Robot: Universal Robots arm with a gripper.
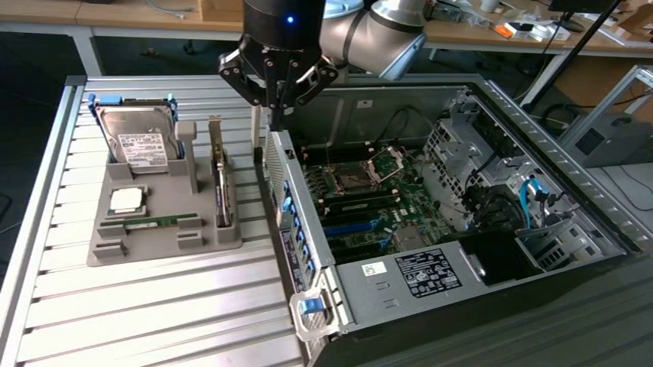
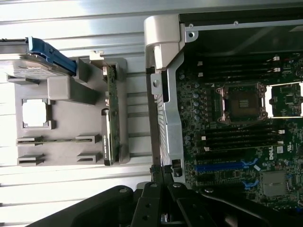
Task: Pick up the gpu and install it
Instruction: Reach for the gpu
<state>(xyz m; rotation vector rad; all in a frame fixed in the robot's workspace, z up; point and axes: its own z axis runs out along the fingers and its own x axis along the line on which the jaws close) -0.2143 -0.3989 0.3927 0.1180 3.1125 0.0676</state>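
Claw: my black linkage claw (image 1: 275, 121) is clenched, fingers pressed together with nothing between them.
Claw position: it hangs point-down over the rear wall of the open grey metal computer case (image 1: 306, 252), apart from the parts rack. In the wrist view the claw (image 2: 161, 201) lines up with that wall's edge.
Arm: the silver and black robot arm (image 1: 388, 30) reaches in above the case.
Gpu: the gpu (image 1: 220, 183), a thin dark brownish circuit card with a silver metal end bracket, stands on its long edge in the grey plastic holder (image 1: 143, 243), in the slot nearest the case. It is not gripped and not installed. From the wrist I see the gpu (image 2: 110, 123) edge-on in that same slot.
Holder contents: a silver hard drive with a white label (image 1: 141, 141) leans in its blue-railed bay, a square silver processor chip (image 1: 125, 200) lies flat, and a small green RAM stick (image 1: 158, 222) sits on edge.
Case interior: the green motherboard (image 1: 378, 206) lies exposed, with a blue expansion slot (image 1: 352, 228) on it.
Surface: holder and case sit side by side on the slatted aluminium table (image 1: 153, 321).
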